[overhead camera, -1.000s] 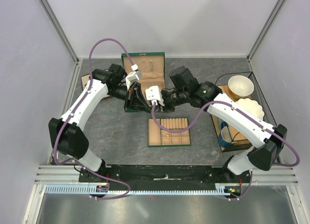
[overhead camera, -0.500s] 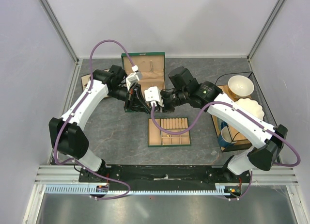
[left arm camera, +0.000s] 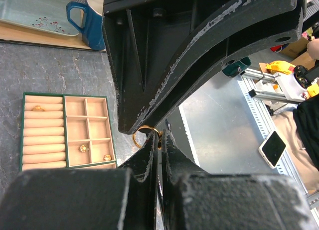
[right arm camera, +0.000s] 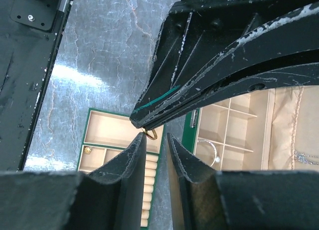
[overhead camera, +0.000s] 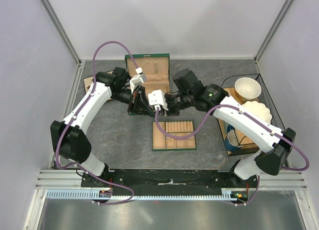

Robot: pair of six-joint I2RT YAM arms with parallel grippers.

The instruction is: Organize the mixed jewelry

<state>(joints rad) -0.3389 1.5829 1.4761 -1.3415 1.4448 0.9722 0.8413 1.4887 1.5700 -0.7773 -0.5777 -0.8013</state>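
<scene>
Left wrist: ring [left arm camera: 146,136] handover near tray [left arm camera: 76,107]; gripped by left end effector [left arm camera: 159,138]; open right end effector [right arm camera: 155,138] to be closed.

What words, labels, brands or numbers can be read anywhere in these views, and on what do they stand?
None can be read in any view.
Green box: a small pale mark on its far rim, too small to tell whether it is lettering.
Phone: screen dark, nothing shown.
Blue mug: no lettering on the side in view.
</scene>
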